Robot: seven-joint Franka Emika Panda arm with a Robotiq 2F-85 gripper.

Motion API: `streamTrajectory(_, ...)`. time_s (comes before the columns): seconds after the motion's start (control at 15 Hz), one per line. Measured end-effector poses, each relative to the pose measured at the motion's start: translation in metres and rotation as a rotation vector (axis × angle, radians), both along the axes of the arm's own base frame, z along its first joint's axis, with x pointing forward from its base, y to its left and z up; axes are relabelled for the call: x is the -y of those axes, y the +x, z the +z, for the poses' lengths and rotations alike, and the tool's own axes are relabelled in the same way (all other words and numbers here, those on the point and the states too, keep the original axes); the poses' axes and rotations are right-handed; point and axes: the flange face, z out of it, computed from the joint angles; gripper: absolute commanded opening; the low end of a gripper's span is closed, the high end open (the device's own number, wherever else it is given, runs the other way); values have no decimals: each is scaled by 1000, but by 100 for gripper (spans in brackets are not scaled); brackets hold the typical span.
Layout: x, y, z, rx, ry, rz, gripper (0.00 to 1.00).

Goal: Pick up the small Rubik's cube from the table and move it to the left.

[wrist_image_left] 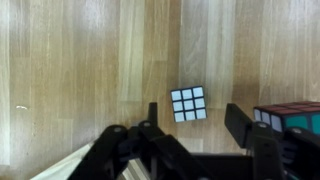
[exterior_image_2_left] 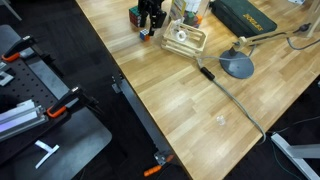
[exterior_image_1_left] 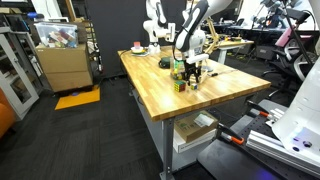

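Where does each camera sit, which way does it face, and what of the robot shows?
Exterior view: stands off a corner of the table, looking across it; arm and gripper show.
Exterior view: high, looking steeply down; gripper at top edge.
Wrist view: looks down on the small Rubik's cube; open jaws at bottom.
Shared: table, gripper.

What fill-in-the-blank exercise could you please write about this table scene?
In the wrist view, the small Rubik's cube shows a ____ face. It rests on the ____ table. The hand is ____, not shut, with the cube between its fingers in that view.
Missing: white; wooden; open.
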Motion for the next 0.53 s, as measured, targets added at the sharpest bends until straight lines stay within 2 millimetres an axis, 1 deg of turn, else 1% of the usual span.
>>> streamTrajectory(0.13, -4, 2, 6, 9, 3, 6, 100)
streamTrajectory(0.27, -10, 0, 16, 19, 7, 13, 100)
streamTrajectory(0.4, -16, -8, 32, 27, 13, 14, 100)
streamTrajectory(0.53, -22, -26, 55, 33, 17, 9, 100)
